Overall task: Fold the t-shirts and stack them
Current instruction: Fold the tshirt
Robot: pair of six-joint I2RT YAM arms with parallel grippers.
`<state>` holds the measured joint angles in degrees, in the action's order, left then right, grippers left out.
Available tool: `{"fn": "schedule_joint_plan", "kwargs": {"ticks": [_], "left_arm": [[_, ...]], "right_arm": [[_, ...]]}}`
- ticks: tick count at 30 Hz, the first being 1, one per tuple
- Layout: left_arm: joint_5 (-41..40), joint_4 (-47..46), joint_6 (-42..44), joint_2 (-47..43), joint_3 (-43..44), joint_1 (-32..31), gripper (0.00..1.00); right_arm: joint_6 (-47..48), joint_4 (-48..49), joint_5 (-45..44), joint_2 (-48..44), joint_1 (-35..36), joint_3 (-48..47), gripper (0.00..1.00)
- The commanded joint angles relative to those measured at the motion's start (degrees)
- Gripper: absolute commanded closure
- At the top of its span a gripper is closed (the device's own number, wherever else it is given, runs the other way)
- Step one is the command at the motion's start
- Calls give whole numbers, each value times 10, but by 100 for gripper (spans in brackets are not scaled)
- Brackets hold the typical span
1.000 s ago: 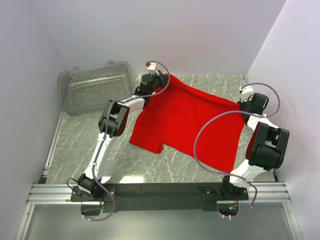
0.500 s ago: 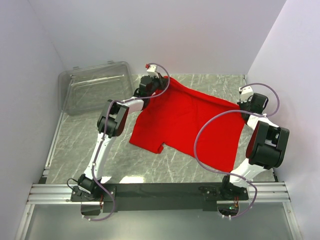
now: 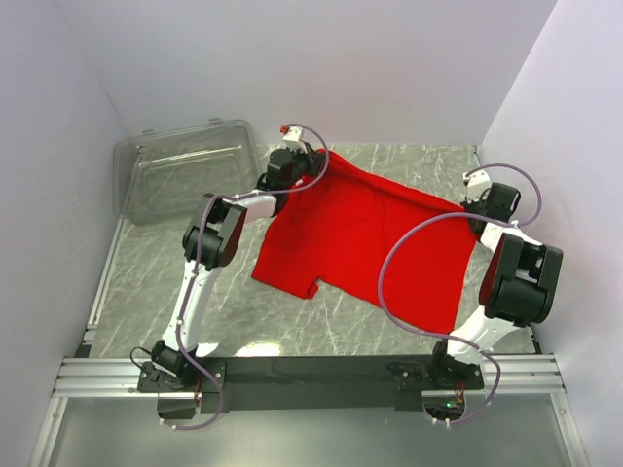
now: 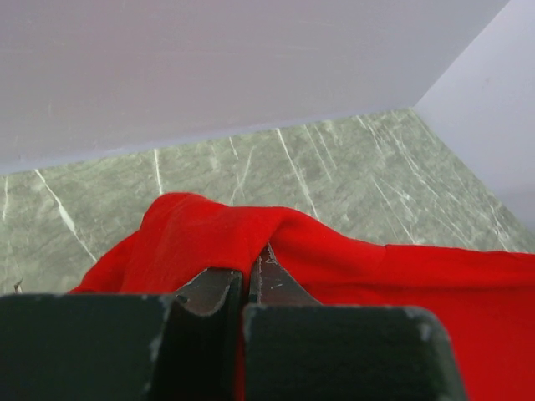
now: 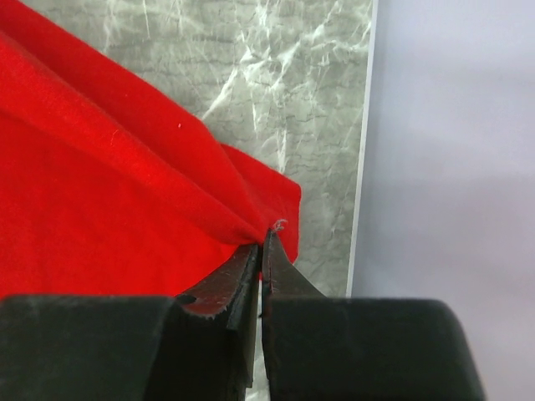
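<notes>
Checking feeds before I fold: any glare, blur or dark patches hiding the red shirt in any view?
Top external: evenly lit and sharp, t-shirt clear, mild sheen on the plastic bin. Left wrist: cloth readable, jaws dark and soft up close. Right wrist: cloth crisp, marble table slightly washed out.

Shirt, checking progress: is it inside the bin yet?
No, the shirt lies spread on the table, apart from the bin.

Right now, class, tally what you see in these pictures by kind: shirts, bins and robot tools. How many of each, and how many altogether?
Red t-shirt: 1
Clear bin: 1
Tools: 2, the left tool and the right tool, each shut on the cloth
Total: 4
</notes>
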<state>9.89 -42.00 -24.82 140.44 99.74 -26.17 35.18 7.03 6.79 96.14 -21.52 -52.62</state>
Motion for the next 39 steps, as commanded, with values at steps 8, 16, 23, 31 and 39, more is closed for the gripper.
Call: {"fn": "schedule_joint_plan", "kwargs": {"ticks": [8, 16, 23, 31, 39], "left_arm": [[24, -46, 21, -59, -47, -4, 99], [34, -60, 26, -61, -65, -5, 99], [49, -85, 21, -70, -86, -6, 99], [63, -131, 14, -84, -108, -6, 99], [76, -142, 3, -91, -120, -6, 99]], "right_arm": [[21, -42, 21, -33, 0, -22, 73], [10, -125, 66, -111, -1, -39, 40], [-35, -241, 40, -69, -7, -123, 41], [48, -444, 91, 19, -19, -209, 41], [88, -463, 117, 68, -12, -235, 42]]}}
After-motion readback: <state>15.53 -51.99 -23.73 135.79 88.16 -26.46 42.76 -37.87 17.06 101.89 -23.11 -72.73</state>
